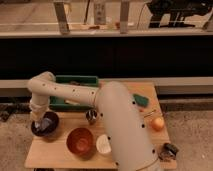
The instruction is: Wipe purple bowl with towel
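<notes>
So the purple bowl [35, 130] sits at the left end of the wooden table [50, 156], about midway along the left edge, with the orange-brown bowl [80, 141] just to its right and a small white bowl [103, 144] past that. The arm folds all the way over to that side and the gripper [41, 119] points down at a slant into the purple bowl, so the bowl is directly under it, not off to any side. The pale grey-blue towel [48, 122] is inside the bowl, right at the gripper tip and bunched toward the right half. The gripper is shut, but I honestly can't tell whether it's clamping the towel or just pressing on it. My guess is the wipe is underway, and since the bowl is round, any sweep needs to stay inside the rim
</notes>
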